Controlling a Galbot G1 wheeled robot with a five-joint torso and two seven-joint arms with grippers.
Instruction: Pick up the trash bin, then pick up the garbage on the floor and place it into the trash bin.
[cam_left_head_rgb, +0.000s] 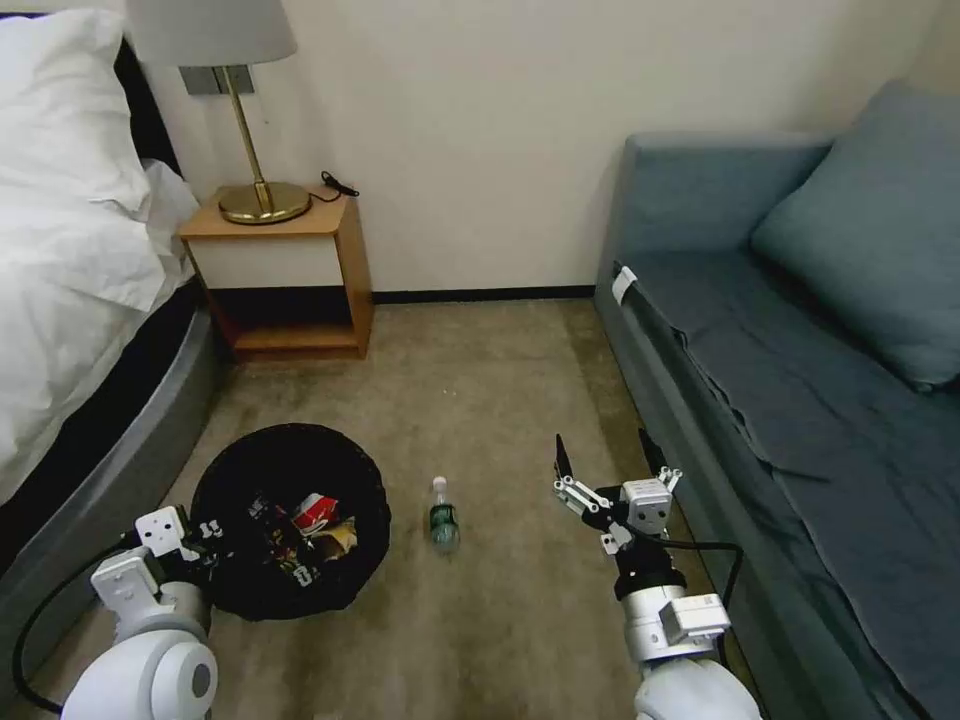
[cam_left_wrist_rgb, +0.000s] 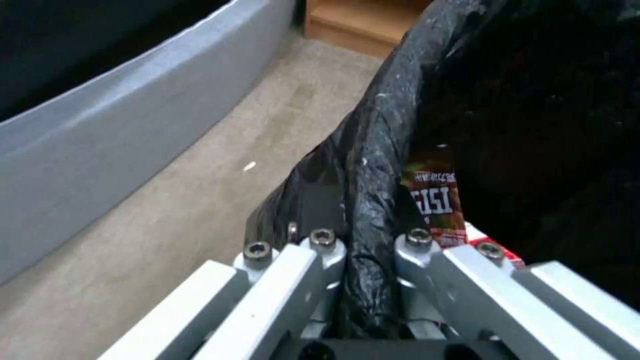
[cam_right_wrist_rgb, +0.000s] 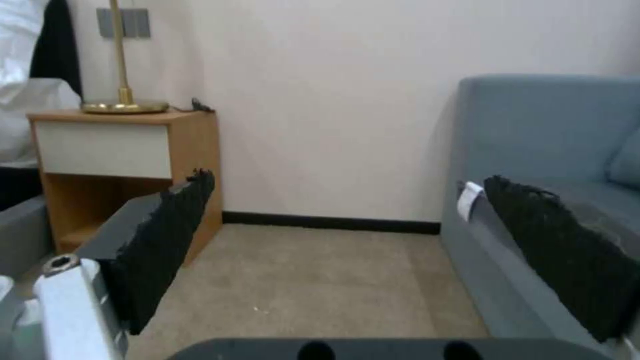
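Left claw (cam_left_wrist_rgb: 367, 280) pinched on the liner-covered rim of the round black mesh trash bin (cam_left_head_rgb: 290, 520); right claw (cam_left_head_rgb: 608, 462) spread wide and empty.

The bin is seen on the beige carpet floor (cam_left_head_rgb: 480, 400) beside the grey bed base (cam_left_head_rgb: 110, 450), with red-white and yellow-red snack wrappers (cam_left_head_rgb: 315, 520) lying inside. A clear plastic bottle with green label (cam_left_head_rgb: 443, 516) is shown lying on the carpet, just beside the bin, between it and the right claw, which is held near the blue-grey sofa (cam_left_head_rgb: 800, 330).

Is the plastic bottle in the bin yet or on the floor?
On the floor. The bottle lies on its side on the carpet, beside the bin and apart from it, between it and the open right gripper.
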